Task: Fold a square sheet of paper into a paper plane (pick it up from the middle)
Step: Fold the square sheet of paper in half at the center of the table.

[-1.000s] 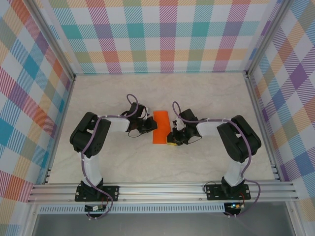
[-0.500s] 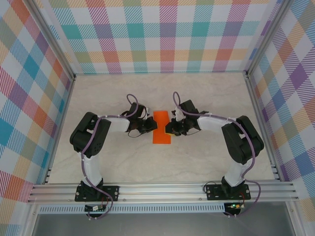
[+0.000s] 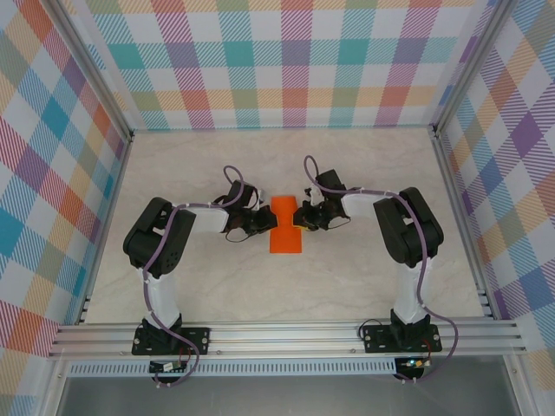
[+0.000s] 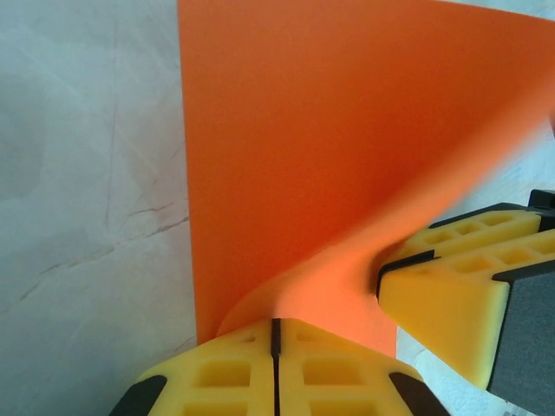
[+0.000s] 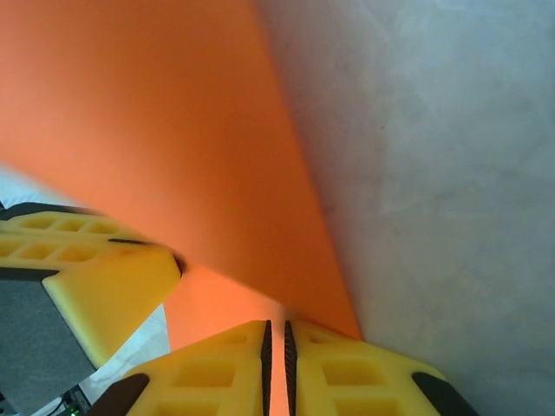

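While the rectangular sheet of paper point(image 3: 285, 227) lies on the pale marbled table point(image 3: 364, 165) midway between the two arms, the grippers are at it from both sides. The left gripper point(image 3: 265, 224) is closed on it from the left and the right gripper point(image 3: 303, 218) is at it, partly open, from the right, about halfway along its length. In the left wrist view the yellow pads point(image 4: 225, 373) are pressed tight together, with the orange paper point(image 4: 329, 130) curling up off the table into their seam. In the right wrist view orange paper point(image 5: 130, 113) shows through the open slot of the right gripper point(image 5: 276, 329). Most of the sheet is left flat on the table and its middle bows up between the grippers. Such a middle hold is probably chosen so that the thin sheet is lifted evenly and a centred crease can be made.
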